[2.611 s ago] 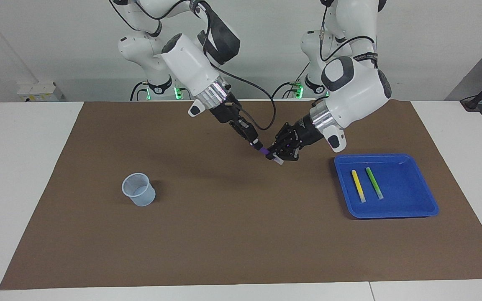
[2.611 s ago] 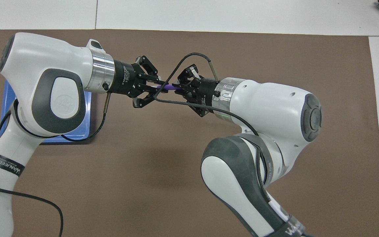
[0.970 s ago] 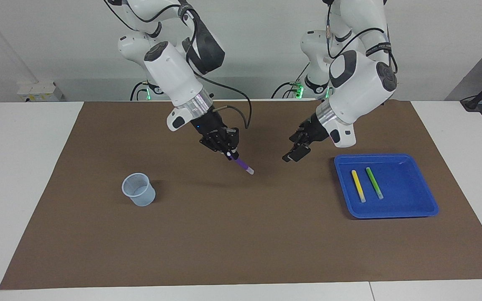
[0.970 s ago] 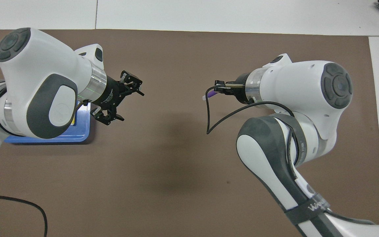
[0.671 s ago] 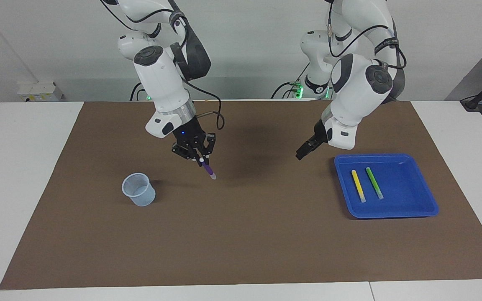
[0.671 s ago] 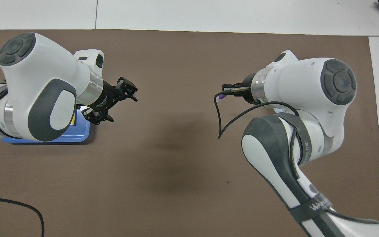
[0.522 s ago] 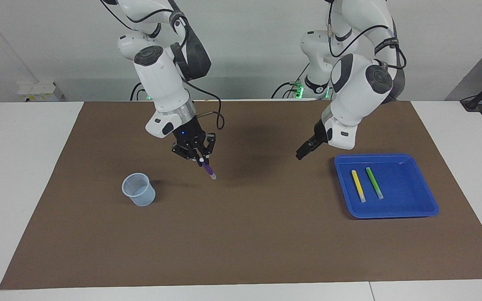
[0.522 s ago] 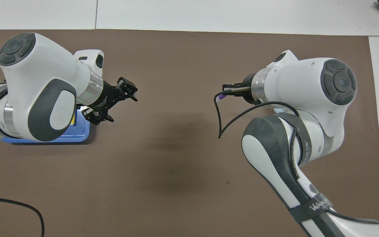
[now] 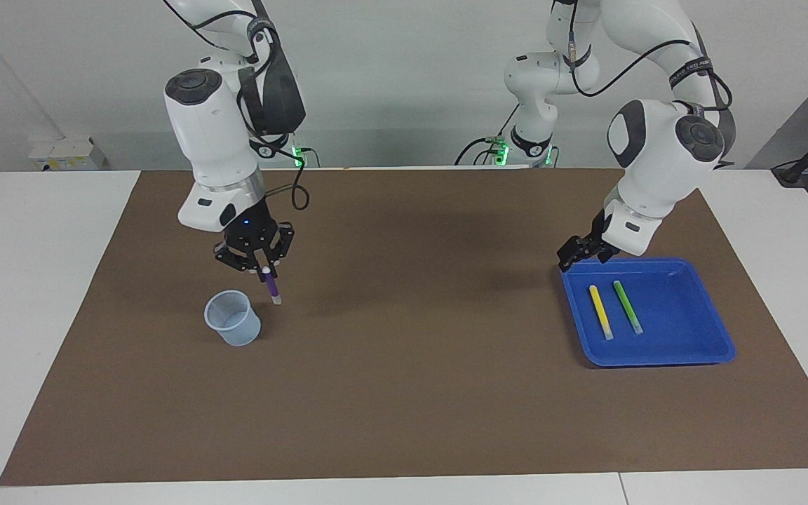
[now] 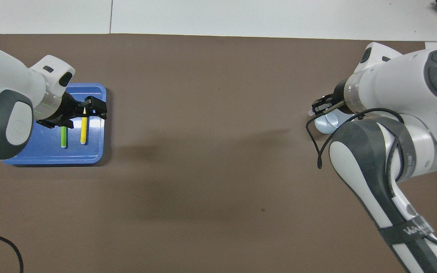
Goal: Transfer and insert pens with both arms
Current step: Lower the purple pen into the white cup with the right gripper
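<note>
Hanging nearly upright, purple pen (image 9: 271,287) pinched in right gripper (image 9: 264,269) jaws, now just beside clear cup (image 9: 233,318), pale end down; half second earlier well apart from cup toward blue tray (image 9: 684,351). Yellow pen (image 9: 600,311), green pen (image 9: 627,306) unmoved in tray. Left gripper (image 9: 579,254), jaws spread, shifted to tray's rim.

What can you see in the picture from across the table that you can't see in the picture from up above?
Only the facing view shows the whole purple pen hanging from the right pincer just beside the cup, not in it, plus both arm bases with green lights.

The overhead view shows the left pincer open over the yellow pen.

Both show the blue tray holding the yellow and green pen on the brown mat.
</note>
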Controlling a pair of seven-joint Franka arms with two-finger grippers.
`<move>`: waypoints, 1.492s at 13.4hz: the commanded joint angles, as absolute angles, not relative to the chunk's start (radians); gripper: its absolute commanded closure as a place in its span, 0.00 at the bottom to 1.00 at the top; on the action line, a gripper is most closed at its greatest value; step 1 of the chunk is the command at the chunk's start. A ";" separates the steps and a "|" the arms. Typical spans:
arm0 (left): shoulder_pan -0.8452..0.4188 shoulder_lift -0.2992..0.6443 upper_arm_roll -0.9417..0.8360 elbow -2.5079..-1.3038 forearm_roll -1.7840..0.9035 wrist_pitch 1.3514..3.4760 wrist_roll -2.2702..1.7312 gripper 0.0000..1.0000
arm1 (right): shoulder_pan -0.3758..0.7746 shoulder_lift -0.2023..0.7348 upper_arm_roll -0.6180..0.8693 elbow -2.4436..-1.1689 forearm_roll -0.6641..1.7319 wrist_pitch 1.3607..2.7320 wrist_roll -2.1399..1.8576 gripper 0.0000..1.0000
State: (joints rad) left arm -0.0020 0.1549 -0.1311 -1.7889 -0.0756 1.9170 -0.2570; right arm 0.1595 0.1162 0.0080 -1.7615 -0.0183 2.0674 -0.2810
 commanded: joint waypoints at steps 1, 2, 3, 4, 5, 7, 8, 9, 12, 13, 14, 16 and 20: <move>0.028 0.196 -0.140 -1.772 0.012 1.922 -0.206 0.00 | 0.103 0.112 0.018 -1.749 -0.052 2.046 -0.380 1.00; 0.066 0.212 -0.143 -1.763 0.012 1.921 -0.196 0.00 | 0.092 0.113 0.018 -1.753 -0.058 2.052 -0.385 1.00; 0.075 0.218 -0.144 -1.763 0.011 1.927 -0.178 0.00 | 0.077 0.117 0.020 -1.761 -0.064 2.060 -0.402 1.00; 0.078 0.224 -0.146 -1.756 0.011 1.931 -0.172 0.00 | 0.062 0.124 0.021 -1.761 -0.064 2.075 -0.422 1.00; 0.081 0.239 -0.144 -1.744 0.012 1.943 -0.169 0.00 | 0.057 0.130 0.021 -1.766 -0.063 2.100 -0.426 1.00; 0.100 0.340 -0.143 -1.666 0.014 1.982 -0.131 0.00 | 0.049 0.141 0.021 -1.801 -0.055 2.153 -0.425 1.00; 0.106 0.383 -0.143 -1.620 0.014 1.979 -0.123 0.00 | 0.038 0.141 0.021 -1.828 -0.049 2.178 -0.425 1.00; 0.106 0.409 -0.141 -1.582 0.012 1.973 -0.123 0.00 | 0.031 0.141 0.021 -1.848 -0.048 2.189 -0.422 1.00; 0.164 0.475 -0.141 -1.554 0.015 2.003 -0.089 0.00 | 0.011 0.140 0.021 -1.910 -0.044 2.259 -0.417 1.00; 0.185 0.485 -0.140 -1.555 0.018 2.031 -0.042 0.01 | 0.006 0.138 0.023 -1.934 -0.043 2.282 -0.413 1.00; 0.204 0.492 -0.140 -1.557 0.017 2.048 -0.017 0.02 | 0.006 0.138 0.023 -1.945 -0.041 2.287 -0.394 1.00; 0.210 0.495 -0.140 -1.568 0.018 2.077 -0.015 0.03 | 0.009 0.138 0.023 -1.945 -0.009 2.286 -0.364 1.00; 0.229 0.492 -0.140 -1.618 0.014 2.106 0.015 0.05 | 0.009 0.138 0.023 -1.945 0.002 2.283 -0.364 0.12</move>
